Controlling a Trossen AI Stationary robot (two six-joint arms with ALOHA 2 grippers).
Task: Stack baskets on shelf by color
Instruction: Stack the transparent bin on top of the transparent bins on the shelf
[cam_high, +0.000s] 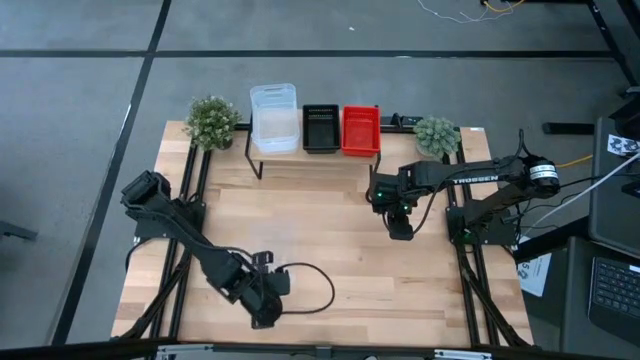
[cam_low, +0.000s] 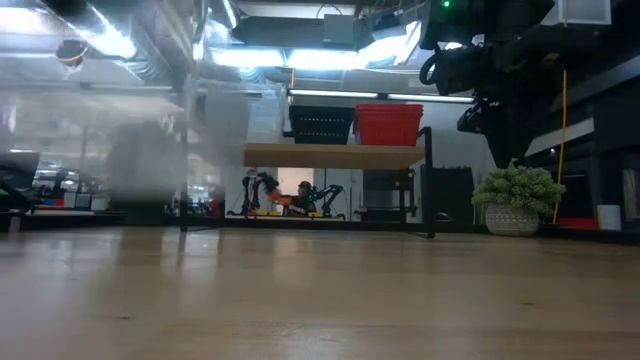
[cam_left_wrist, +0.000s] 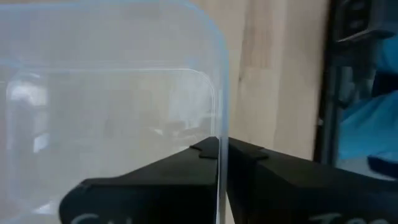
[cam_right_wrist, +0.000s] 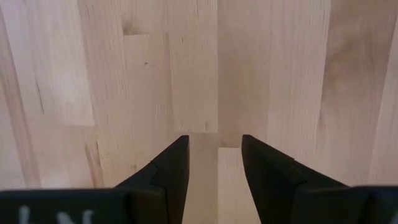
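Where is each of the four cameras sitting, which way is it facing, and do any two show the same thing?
High view: above the table, facing straight down; shows both arms, left pincer and right pincer.
Low view: at tabletop height, facing level toward the shelf; the right arm hangs in from above.
Left wrist view: on the left arm, facing the clear basket its fingers clamp.
Right wrist view: on the right arm, facing down at the tabletop between open fingers.
Shared: high and low both show the red basket on the shelf.

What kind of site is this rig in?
Likely a robotics lab or open workshop: another robot arm station shows beyond the table, under exposed ceiling ducts and strip lights.
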